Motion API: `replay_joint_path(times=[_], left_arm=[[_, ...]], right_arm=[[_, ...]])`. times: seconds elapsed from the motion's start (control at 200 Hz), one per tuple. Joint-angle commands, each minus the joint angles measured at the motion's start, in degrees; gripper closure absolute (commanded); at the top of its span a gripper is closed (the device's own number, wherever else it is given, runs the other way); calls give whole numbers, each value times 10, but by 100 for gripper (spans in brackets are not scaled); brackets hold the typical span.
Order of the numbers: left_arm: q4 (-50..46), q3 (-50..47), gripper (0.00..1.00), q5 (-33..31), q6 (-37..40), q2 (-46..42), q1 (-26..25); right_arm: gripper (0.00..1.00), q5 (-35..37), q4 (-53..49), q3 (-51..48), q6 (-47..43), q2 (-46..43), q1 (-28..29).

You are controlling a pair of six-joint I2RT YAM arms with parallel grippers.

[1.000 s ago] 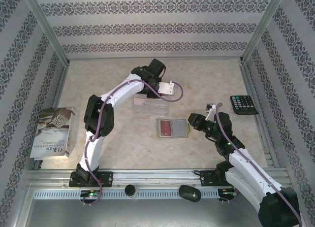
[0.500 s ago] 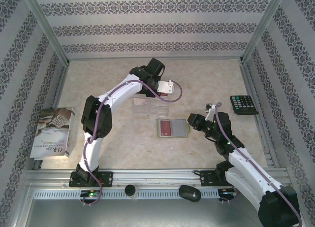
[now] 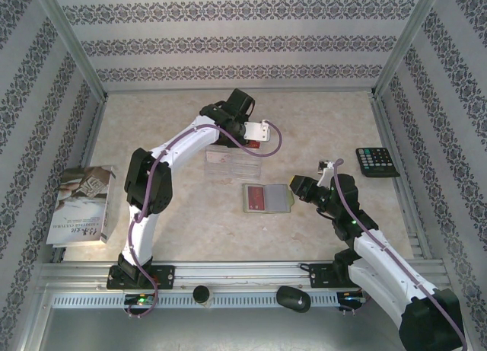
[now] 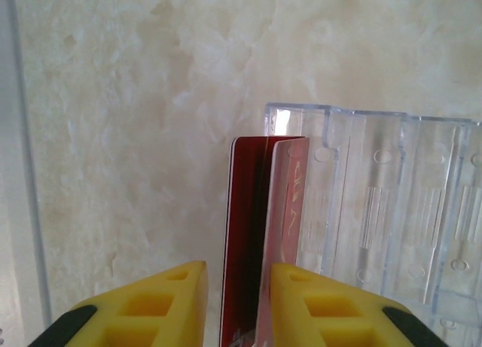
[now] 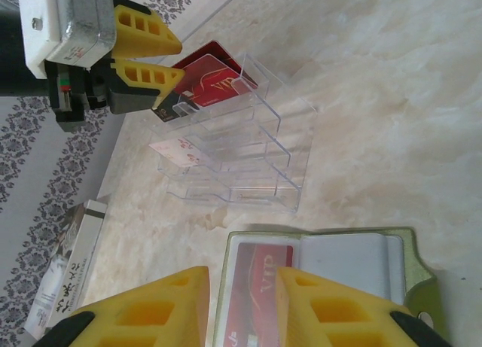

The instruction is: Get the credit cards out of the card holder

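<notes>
The olive-green card holder (image 3: 266, 199) (image 5: 346, 260) lies open in the middle of the table, pale grey inside. A red credit card (image 3: 254, 198) (image 5: 256, 264) with gold lettering sits in its left half. My right gripper (image 3: 295, 189) (image 5: 241, 272) is open just over the holder's right edge, gripping nothing. Another red credit card (image 4: 245, 234) (image 5: 207, 80) stands on edge in a clear plastic stand (image 3: 232, 164) (image 4: 376, 211). My left gripper (image 3: 257, 134) (image 4: 237, 266) straddles that card, open, with a gap beside it.
A pale card with pink print (image 5: 177, 151) lies in a lower slot of the stand. A black calculator (image 3: 377, 161) sits at the right wall and a printed booklet (image 3: 82, 205) at the left wall. Metal frame rails border the table.
My left gripper's jaws have parted from the red card, which now stands in the clear stand. The right arm and the card holder have not moved.
</notes>
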Motion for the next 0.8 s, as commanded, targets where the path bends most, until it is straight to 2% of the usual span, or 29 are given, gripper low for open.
replay_joint_path(times=[0.0,0.195,0.57,0.689,0.794], left_arm=[[34,-16,71,-9,-13,-20,-7],[75,-22,67,-38,-21,-15,-7],[89,-16,66,-33,-38,-30,-6],[102,-5,67,-30,-73,-44,-5],[142,-5,65,-22,-143,-77,-4]], right_arm=[[70,-11,8,-8,0,-6,-4],[70,-8,7,-8,-1,-10,-5],[70,-7,10,-8,2,-8,-5],[69,-8,8,-6,4,-9,-5],[68,-11,8,-3,1,-6,-4]])
